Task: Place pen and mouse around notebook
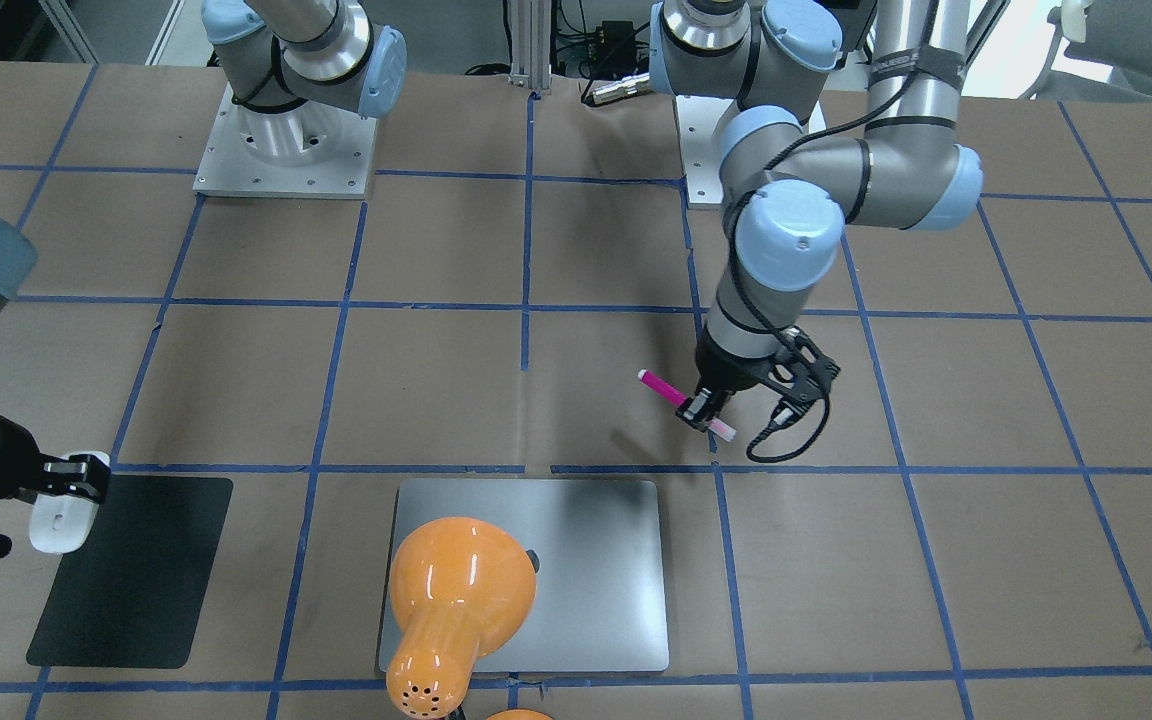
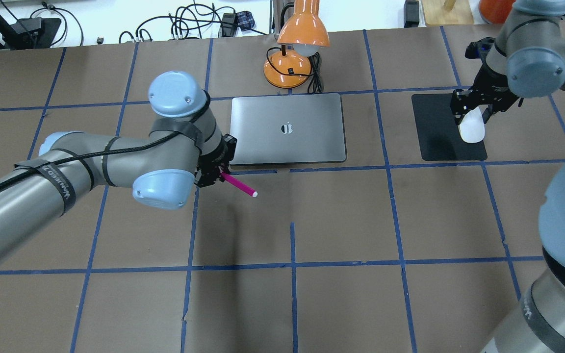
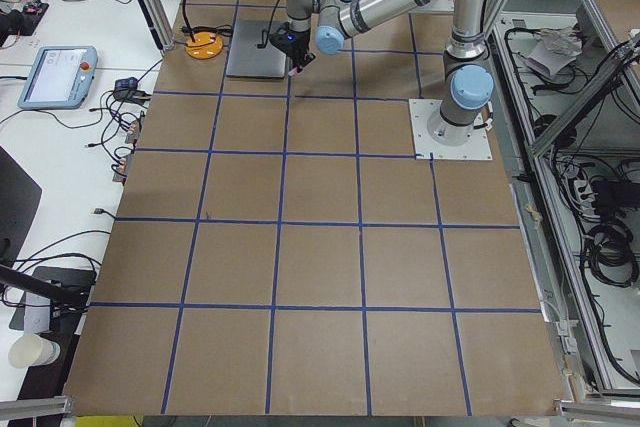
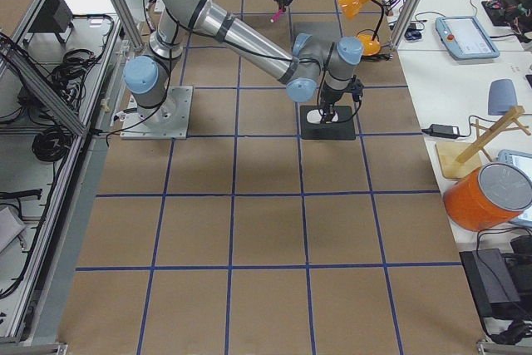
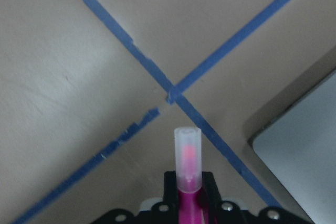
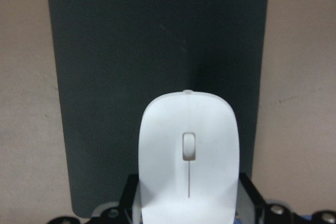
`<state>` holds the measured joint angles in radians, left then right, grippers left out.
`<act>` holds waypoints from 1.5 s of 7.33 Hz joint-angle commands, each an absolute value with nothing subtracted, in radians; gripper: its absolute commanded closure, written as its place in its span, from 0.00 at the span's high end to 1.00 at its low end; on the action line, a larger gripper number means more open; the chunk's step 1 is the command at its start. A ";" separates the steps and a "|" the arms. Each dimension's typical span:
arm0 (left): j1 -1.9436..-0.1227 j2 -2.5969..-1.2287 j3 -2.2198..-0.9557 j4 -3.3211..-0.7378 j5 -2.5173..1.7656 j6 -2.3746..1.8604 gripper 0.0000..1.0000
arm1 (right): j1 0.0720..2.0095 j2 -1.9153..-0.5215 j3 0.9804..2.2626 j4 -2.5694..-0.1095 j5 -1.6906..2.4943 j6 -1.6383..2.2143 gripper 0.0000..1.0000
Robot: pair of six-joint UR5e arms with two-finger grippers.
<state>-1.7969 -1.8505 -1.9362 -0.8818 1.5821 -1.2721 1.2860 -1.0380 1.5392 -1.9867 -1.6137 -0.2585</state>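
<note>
Left gripper (image 1: 704, 413) is clamped on the pen (image 1: 661, 386) near its pale cap end, magenta shaft jutting sideways, close to the notebook's (image 2: 263, 142) corner on the robot's left; right gripper (image 2: 469, 110) has its fingers closed on the rear of the mouse (image 2: 472, 128) over the black pad (image 2: 439, 142), well apart from the notebook on its other side; the mouse is held clear of the pad. The overhead view shows the notebook's whole lid and dark logo, while in the front-facing view the orange lamp (image 1: 456, 600) covers part of it. Only the left wrist camera shows the translucent cap up close, a crossing of blue tape on the table below it and a notebook corner at the frame's right edge. Only the right wrist camera shows the mouse's scroll wheel and grey centre line, the pad spreading ahead of it. Counted: two arms, one pen, one mouse, one notebook, one pad, one lamp.
</note>
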 commanded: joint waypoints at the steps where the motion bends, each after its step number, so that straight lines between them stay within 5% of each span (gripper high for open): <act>1: -1.920 -1.910 -1.927 -0.873 1.580 -1.631 0.00 | 1.302 -0.985 1.526 -1.987 -1.608 -0.229 0.20; 2: -1.931 -1.951 -1.922 -0.838 1.566 -1.725 0.00 | 1.301 -0.980 1.528 -1.993 -1.608 -0.241 0.22; 3: -1.974 -1.982 -1.922 -0.833 1.569 -1.762 0.00 | 1.301 -0.971 1.528 -1.991 -1.602 -0.233 0.71; 4: -1.982 -1.999 -1.910 -0.822 1.569 -1.760 0.00 | 1.301 -0.963 1.529 -1.991 -1.582 -0.233 0.96; 6: -1.986 -2.014 -1.884 -0.825 1.571 -1.759 0.00 | 1.301 -1.000 1.505 -1.956 -1.598 -0.229 1.00; 7: -1.987 -2.016 -1.887 -0.834 1.572 -1.758 0.32 | 1.301 -1.059 1.476 -1.828 -1.597 -0.227 1.00; 8: -1.985 -2.008 -1.888 -0.836 1.575 -1.755 0.99 | 1.305 -1.119 1.442 -1.736 -1.586 -0.229 1.00; 11: -1.926 -1.863 -1.820 -1.030 1.583 -1.270 1.00 | 1.437 -1.329 1.411 -1.509 -1.585 -0.145 1.00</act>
